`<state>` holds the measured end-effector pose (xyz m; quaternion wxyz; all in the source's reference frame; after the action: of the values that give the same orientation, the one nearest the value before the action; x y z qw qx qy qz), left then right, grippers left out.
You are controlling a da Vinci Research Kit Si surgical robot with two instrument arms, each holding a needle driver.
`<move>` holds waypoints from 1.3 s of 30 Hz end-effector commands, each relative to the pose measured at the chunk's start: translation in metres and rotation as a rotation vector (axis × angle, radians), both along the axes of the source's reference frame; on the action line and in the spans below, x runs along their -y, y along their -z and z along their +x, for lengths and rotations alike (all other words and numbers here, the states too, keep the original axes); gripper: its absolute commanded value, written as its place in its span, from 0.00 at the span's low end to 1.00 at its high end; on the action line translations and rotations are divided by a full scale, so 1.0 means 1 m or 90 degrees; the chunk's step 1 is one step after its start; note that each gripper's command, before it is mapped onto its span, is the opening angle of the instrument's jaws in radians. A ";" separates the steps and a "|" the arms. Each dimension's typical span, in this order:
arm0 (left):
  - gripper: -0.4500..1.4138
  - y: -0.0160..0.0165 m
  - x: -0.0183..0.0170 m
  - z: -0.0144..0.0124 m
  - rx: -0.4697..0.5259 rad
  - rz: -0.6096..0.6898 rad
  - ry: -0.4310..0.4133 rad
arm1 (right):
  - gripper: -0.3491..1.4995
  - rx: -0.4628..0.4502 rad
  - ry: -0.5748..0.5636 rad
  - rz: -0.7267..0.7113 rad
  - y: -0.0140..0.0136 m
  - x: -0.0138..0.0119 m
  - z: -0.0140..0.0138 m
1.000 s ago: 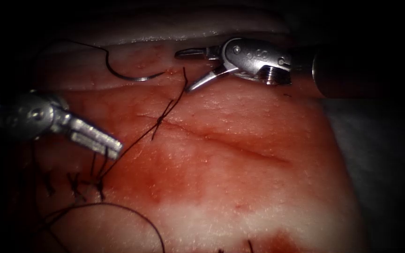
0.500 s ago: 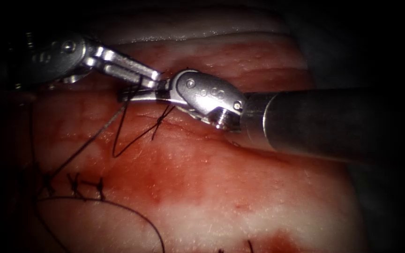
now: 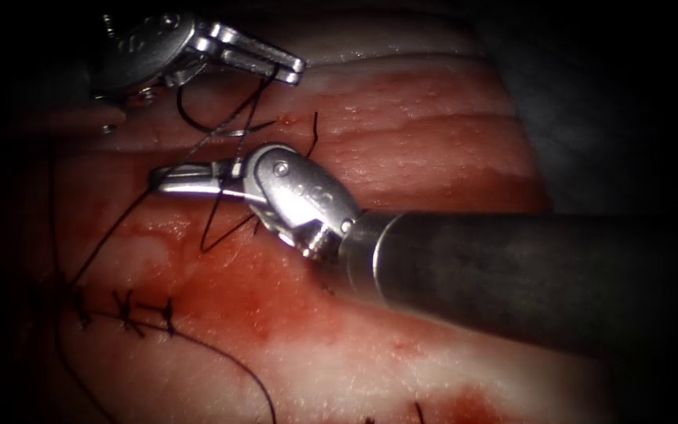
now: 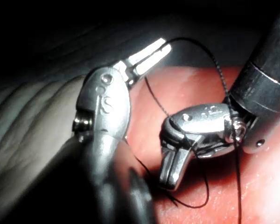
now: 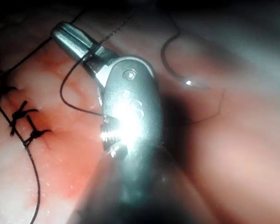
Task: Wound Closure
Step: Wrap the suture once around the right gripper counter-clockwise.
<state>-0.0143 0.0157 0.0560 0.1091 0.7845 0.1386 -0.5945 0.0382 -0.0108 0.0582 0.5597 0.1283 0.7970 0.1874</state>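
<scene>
While the glistening red tissue (image 3: pixel 449 141) lies bare at right, left tool (image 3: pixel 288 69), steel fingers (image 3: pixel 264 53) pressed together, pinches black thread (image 3: pixel 233 129) near the upper edge. Curved needle (image 3: pixel 198 126) rests loose on tissue beneath. Right tool (image 3: pixel 158 179), fingers closed, thread wound around them.

Taut thread (image 3: pixel 229 129) and needle (image 3: pixel 198 126) between both tools; open tissue (image 3: pixel 433 133) rightward.

2 silver wristed needle drivers: left (image 3: pixel 288 65), right (image 3: pixel 168 179) | 1 curved steel needle (image 3: pixel 198 126) | 1 slab of reddish pork tissue (image 3: pixel 433 141) | 3 dark tied stitches (image 3: pixel 123 308)
</scene>
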 end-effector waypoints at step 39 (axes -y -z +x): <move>0.00 -0.0118 0.0058 0.0045 -0.036 0.028 0.039 | 0.00 0.020 -0.265 0.399 -0.0010 -0.0013 -0.0062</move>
<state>-0.0095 0.0093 0.0673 0.0685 0.7731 0.1323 -0.6166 0.0313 -0.0096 0.0588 0.4567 0.1229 0.6954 0.5411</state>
